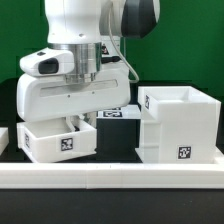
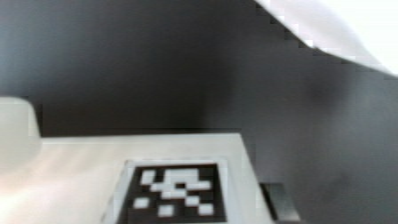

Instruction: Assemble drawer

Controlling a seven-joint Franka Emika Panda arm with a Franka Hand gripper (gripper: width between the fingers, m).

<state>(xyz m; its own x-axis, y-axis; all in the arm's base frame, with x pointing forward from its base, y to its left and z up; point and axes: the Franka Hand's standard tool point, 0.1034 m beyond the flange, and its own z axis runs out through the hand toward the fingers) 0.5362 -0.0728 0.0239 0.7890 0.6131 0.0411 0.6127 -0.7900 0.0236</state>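
Arm (image 1: pixel 85 40) stands over the tray (image 1: pixel 58 142) on the exterior view's left, with the fingers (image 1: pixel 80 116) lowered to the tray's right wall. The fingers are nearly shut, but whether they hold the wall cannot be told. They show below the hand body in the exterior view, and the wrist view gives only a blurred white face with a tag (image 2: pixel 178 190), probably the tray seen close. The tray sits flat on the dark counter (image 1: pixel 20 95), its tagged front toward the camera, just behind the long front rail (image 1: pixel 110 178). The housing (image 1: pixel 180 125) stands upright on the exterior view's right, near the tray but apart from it, with a tag low on its near face. The marker board (image 1: pixel 115 113) lies between the two, further back. Judged step: taking the tray by its wall, ahead of moving it to the housing. Risks from here: a hold on one thin wall, well off the tray's middle, would let the tray droop or swing once lifted. A tilted tray could then catch a corner on the housing's edge and shove the housing along the counter. A shallow bite could let smooth plastic slip out.
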